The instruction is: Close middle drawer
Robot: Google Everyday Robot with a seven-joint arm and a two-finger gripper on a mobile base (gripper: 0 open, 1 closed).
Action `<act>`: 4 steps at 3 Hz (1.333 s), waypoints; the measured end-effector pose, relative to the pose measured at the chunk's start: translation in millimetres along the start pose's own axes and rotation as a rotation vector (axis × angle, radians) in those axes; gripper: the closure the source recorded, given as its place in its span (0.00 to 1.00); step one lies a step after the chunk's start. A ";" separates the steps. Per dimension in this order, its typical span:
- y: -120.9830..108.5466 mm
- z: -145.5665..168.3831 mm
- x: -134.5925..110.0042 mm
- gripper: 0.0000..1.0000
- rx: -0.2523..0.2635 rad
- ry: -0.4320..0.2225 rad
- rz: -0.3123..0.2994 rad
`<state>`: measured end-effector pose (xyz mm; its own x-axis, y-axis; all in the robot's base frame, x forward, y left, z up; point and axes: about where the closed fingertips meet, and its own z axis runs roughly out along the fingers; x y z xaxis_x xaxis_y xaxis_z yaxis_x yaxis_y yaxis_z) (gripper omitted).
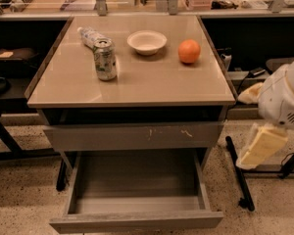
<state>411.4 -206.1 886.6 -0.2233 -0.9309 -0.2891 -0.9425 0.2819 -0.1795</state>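
Note:
The middle drawer (137, 222) is pulled far out at the bottom of the grey table, low to the floor. Its plain front panel faces me and its empty grey box interior (137, 180) shows. Above it sits a taller shut drawer front with pale scratch marks (152, 136). My gripper (260, 148), cream-coloured under the white arm (284, 97), hangs at the right edge of the view. It is beside the table's right side, apart from the drawer and higher than the scratched front.
On the tabletop (152, 87) stand a soda can (105, 58), a lying plastic bottle (90, 35), a white bowl (147, 41) and an orange (189, 51). A black frame leg (239, 180) stands on the speckled floor right of the drawer. Dark shelves flank the table.

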 end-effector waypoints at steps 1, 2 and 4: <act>28.1 58.8 18.0 0.42 -0.035 -0.033 -0.037; 50.3 120.3 41.1 0.66 -0.076 -0.030 -0.072; 61.4 150.9 53.1 1.00 -0.097 -0.026 -0.082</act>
<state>379.2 -203.2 718.3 -0.1394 -0.9432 -0.3015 -0.9772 0.1803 -0.1122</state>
